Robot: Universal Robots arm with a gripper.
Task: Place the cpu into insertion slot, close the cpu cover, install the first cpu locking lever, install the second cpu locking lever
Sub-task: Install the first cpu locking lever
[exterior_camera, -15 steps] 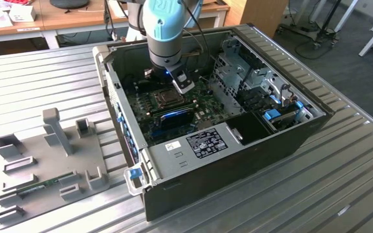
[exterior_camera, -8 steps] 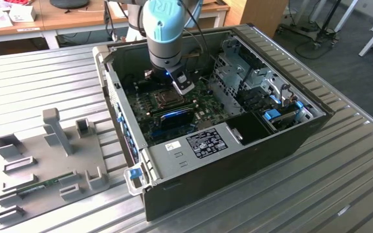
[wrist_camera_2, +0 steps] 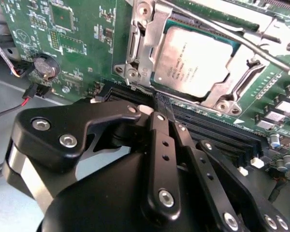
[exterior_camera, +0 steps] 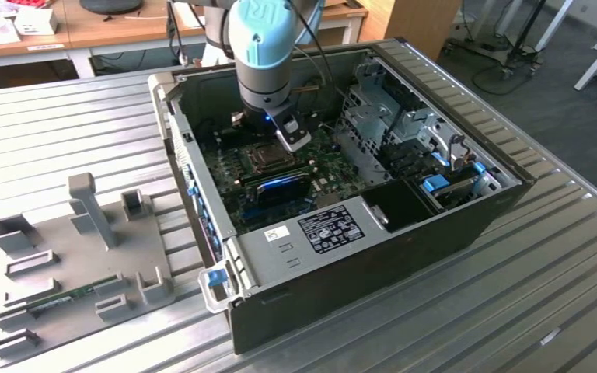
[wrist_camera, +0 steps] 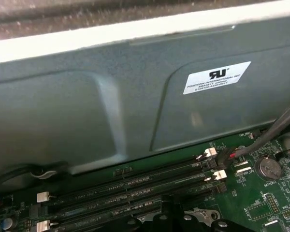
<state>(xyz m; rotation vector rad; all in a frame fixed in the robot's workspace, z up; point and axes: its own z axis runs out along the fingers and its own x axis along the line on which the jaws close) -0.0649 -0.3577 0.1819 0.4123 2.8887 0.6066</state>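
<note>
Cpu (wrist_camera_2: 193, 60) sits seated in the insertion slot (wrist_camera_2: 135, 46), cpu cover (wrist_camera_2: 150, 29) down around it. Gripper (wrist_camera_2: 165, 108) hovers just beside the slot over the memory slots (wrist_camera_2: 222, 133), fingers (wrist_camera_2: 160, 126) pressed together, holding nothing. Judged: thin springy locking lever (wrist_camera_2: 241, 41), stiff; take it at its free end

Dull grey metal cpu (wrist_camera_2: 193, 60), silvery metal cpu cover (wrist_camera_2: 146, 36), matt black end effector (wrist_camera_2: 165, 113)
</note>
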